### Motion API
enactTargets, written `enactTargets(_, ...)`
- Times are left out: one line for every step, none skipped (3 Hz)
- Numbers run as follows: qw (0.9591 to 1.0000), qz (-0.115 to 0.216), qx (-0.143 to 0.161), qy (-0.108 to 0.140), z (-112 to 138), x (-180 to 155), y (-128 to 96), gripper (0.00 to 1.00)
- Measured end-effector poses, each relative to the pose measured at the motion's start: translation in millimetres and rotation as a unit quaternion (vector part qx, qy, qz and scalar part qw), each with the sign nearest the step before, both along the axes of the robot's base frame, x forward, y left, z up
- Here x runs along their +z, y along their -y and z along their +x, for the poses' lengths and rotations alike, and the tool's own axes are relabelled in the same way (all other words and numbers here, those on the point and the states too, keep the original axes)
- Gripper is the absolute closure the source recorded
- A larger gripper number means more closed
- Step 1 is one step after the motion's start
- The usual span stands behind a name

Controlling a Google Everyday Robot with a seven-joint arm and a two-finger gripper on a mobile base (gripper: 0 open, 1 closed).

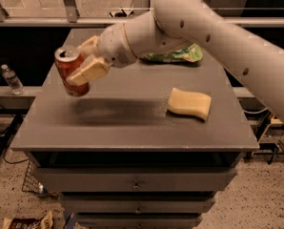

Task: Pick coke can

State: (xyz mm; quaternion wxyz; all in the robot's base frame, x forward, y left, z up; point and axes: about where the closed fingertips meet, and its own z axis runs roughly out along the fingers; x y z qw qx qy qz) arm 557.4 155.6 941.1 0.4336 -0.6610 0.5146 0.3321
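Note:
The coke can [68, 69] is a red can with a silver top. It hangs tilted in the air above the left part of the grey cabinet top [132, 123], with its shadow on the surface below. My gripper [85, 63] is shut on the can from the right side; one cream finger [88, 71] lies across the can's front, the other is behind it. The white arm reaches in from the upper right.
A yellow sponge [190, 103] lies on the right part of the top. A green snack bag [177, 55] lies at the back, partly behind the arm. A water bottle [11, 79] stands on a shelf to the left. Drawers sit below the top.

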Motion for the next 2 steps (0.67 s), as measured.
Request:
enactTargets(0.9992,-0.002,-0.005,0.040,5.0,29.9,5.0,1.00)
enactTargets(0.9992,-0.001,-0.005,0.041,5.1,30.5,4.9,1.00)
